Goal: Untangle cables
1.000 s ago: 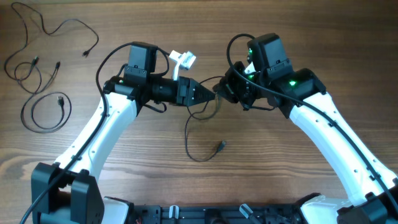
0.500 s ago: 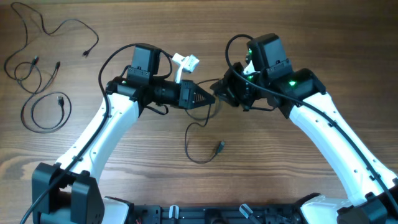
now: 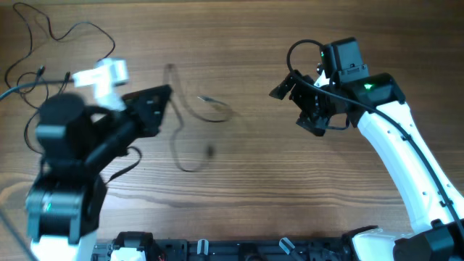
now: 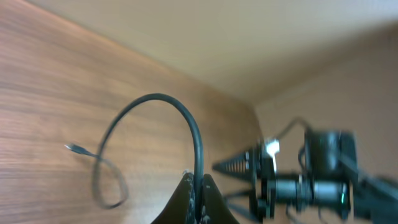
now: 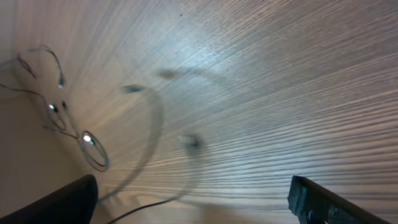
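- Your left pincer [image 4: 196, 191] is clamped shut on a thin black cable [image 4: 186, 121]. The wrist view has the wire nipped right between the fingertips.
- From that pinch the cable arches up and over, then hangs above the desk [image 4: 56, 81]. It ends in a small loop with a plug tip hanging above the wood.
- From overhead, your left arm and that cable are smeared with blur. You can make out a long strand left of the desk's middle, running toward the near edge with a curl at its lower end.
- Your right pincer [image 3: 294, 107] is spread wide and carries nothing. Its wrist view puts one finger in each bottom corner, with the blurred cable above the wood and other cables beyond them.
- That right pincer sits above the right half of the desk, well apart from the left pincer and the gripped cable.
- The other cables [image 3: 52, 35] lie in the far left corner as loose loops and strands, with small plugs showing at a few ends. Whether any of them cross or knot, I cannot tell from here.
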Robot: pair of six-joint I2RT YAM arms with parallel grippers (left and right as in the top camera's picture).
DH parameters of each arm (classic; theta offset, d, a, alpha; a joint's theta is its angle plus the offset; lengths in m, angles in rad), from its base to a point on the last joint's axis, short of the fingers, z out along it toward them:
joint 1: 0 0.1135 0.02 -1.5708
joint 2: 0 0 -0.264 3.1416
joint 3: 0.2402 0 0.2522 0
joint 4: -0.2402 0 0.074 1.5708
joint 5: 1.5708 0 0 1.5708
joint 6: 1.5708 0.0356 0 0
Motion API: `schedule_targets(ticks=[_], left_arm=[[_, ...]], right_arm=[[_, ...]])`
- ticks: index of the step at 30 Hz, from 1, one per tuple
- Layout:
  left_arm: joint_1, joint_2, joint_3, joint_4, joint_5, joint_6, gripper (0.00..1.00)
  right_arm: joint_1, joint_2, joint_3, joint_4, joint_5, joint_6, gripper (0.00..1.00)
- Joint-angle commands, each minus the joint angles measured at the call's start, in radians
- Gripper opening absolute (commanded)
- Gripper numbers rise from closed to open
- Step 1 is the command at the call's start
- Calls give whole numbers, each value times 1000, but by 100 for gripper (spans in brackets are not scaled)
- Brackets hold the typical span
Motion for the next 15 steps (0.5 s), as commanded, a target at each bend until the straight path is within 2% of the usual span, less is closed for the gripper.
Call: schedule_targets(ticks=[1,6,10,12,14,15], left_arm=[[116,-83,17,-1,-72,-96,4],[267,-172,17,-36,-72,-203,4],[282,-178,17,-67,-74,-329,4],[283,-177,17,-103,-164,-358,4],[282,-177,17,-183,-312,-461,4],[282,-177,17,-193,-323,-463,4]], right_arm=[[2,-17,6,-14,48,-51,100],[2,-17,6,-24,59,-72,100],[2,-17,6,-24,58,-72,100],[2,-17,6,-25,59,-72,100],[2,-17,6,-28,59,-72,100],[2,-17,6,-28,58,-72,100]])
